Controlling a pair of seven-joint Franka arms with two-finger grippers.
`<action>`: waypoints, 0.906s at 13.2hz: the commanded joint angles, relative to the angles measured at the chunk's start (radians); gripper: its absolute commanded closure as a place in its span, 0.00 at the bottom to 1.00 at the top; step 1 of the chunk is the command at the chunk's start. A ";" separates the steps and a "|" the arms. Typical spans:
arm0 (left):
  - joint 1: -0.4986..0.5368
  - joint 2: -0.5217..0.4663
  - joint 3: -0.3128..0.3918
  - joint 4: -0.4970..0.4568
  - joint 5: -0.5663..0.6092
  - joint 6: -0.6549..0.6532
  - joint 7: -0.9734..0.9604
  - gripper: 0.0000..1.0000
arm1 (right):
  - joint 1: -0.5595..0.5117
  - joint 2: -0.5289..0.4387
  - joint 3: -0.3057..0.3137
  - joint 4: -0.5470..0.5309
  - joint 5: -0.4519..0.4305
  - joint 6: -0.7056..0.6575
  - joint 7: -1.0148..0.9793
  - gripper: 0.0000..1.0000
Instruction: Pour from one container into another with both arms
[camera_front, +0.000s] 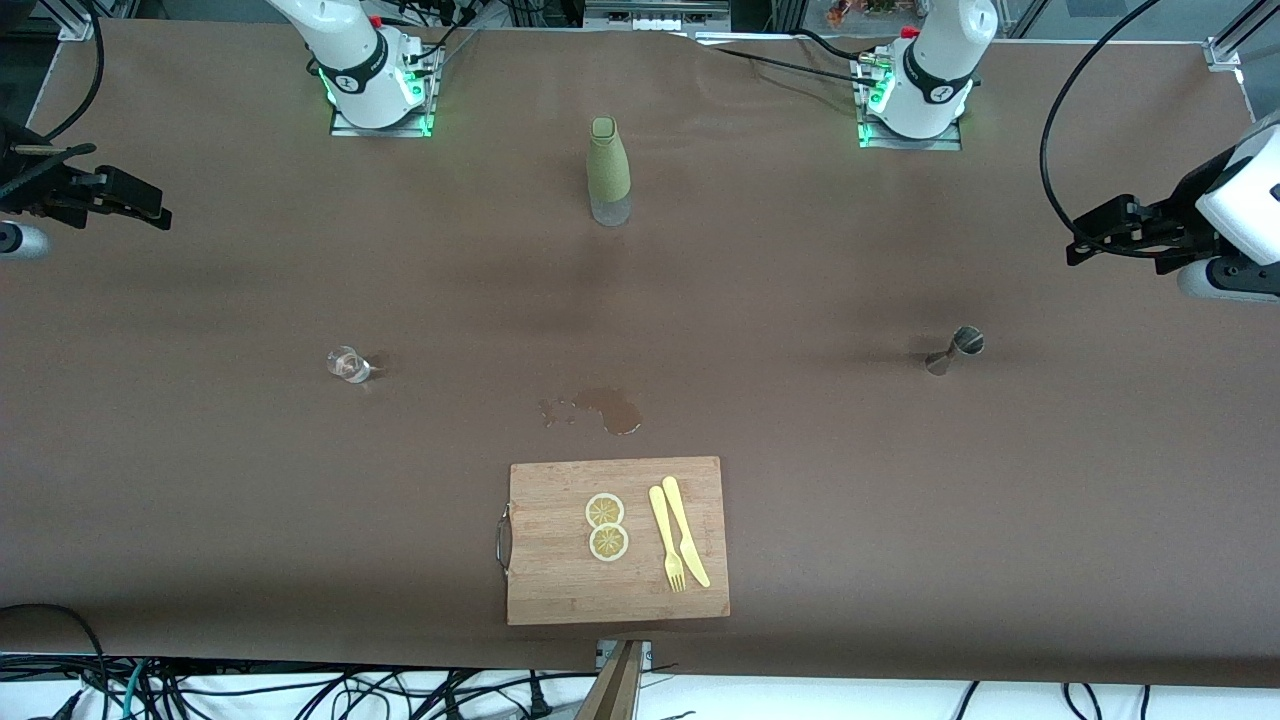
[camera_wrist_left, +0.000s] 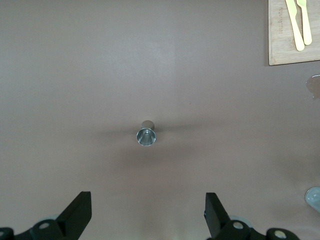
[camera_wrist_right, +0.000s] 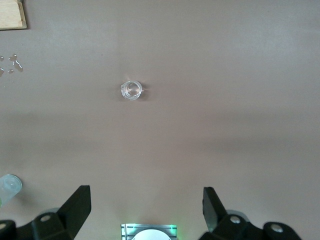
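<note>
Hovering spread left claw over jigger, spread right claw over glass.

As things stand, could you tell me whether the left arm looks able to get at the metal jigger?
Probably yes. The left gripper hangs open above the table at its own end, with the jigger standing upright and alone on bare table in its wrist view; nothing lies between them.

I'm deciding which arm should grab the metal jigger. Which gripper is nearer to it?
Left. The left gripper hovers open over the table's left-arm end, nearer to the metal jigger, though still high above it. The right gripper, also open, hangs over the right-arm end.
</note>
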 joint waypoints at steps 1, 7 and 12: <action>-0.011 -0.002 -0.001 0.012 0.029 -0.003 -0.011 0.00 | 0.001 0.015 0.010 0.024 0.000 0.001 0.005 0.01; -0.009 0.001 0.001 0.012 0.020 -0.003 -0.011 0.00 | 0.003 0.021 0.007 0.021 0.004 -0.009 0.003 0.01; -0.009 -0.002 0.001 0.012 0.018 -0.006 -0.007 0.00 | 0.002 0.030 0.003 0.021 0.010 -0.008 0.003 0.01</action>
